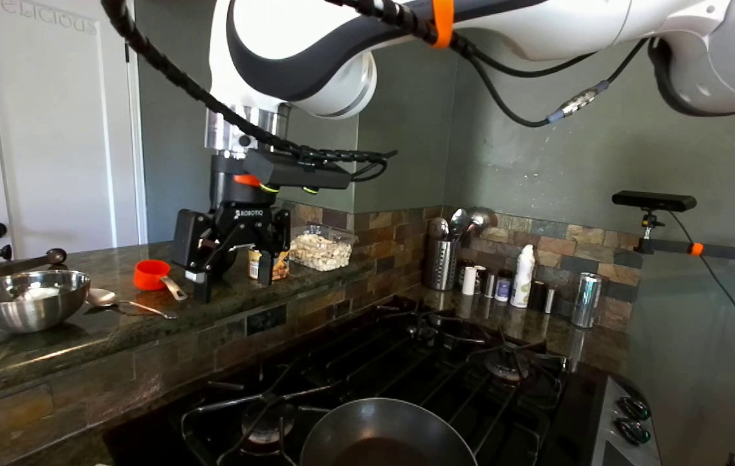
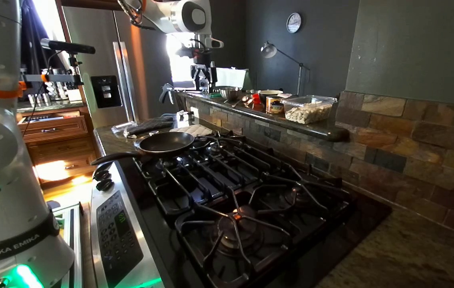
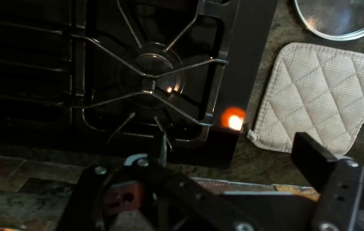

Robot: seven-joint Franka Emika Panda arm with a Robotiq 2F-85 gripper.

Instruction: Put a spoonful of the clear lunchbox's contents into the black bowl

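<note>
The gripper is empty, its 2 jaws apart. Fetching the metal spoon seems due: best straddle its thin handle squarely, pinching firmly. The clear lunchbox sits on the granite ledge; in an exterior view the black bowl shows behind a labelled can. Below, stone tile meets a gas cooktop.

Wrist view dim — 1 large orange-white glare on the gas cooktop; in an exterior view, the window is blown out white — bright light patches the wooden drawers.
</note>
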